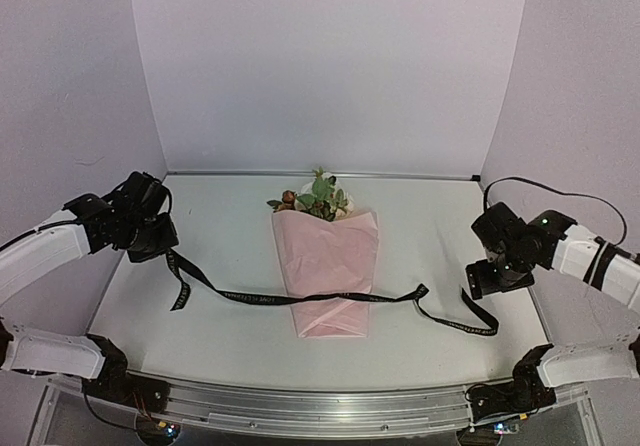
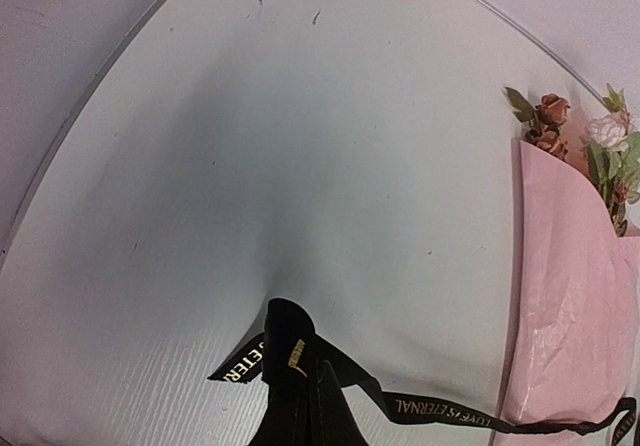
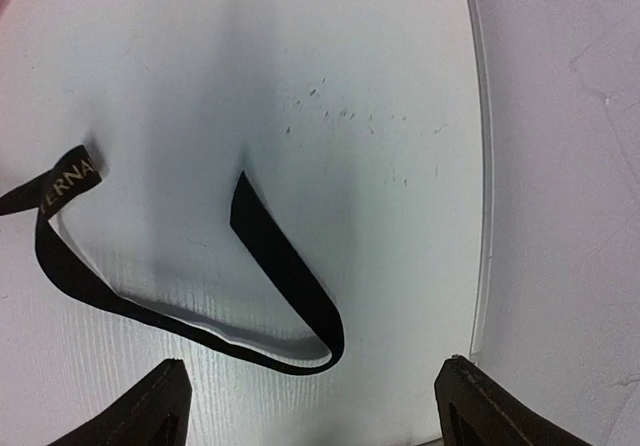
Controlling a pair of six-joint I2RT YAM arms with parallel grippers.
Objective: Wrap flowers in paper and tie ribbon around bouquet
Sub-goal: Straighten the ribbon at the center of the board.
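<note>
— What takes up the white surface?
— The bouquet lies in the middle of it: a pink paper cone with the flowers at the far end.
— And the ribbon?
— It is black and crosses the cone's lower part, trailing out to both sides.
— The claws?
— On the left side, the left claw is clamped on the ribbon. The right claw gapes wide, holding nothing, and the ribbon's right end loops on the surface just ahead of it.
</note>
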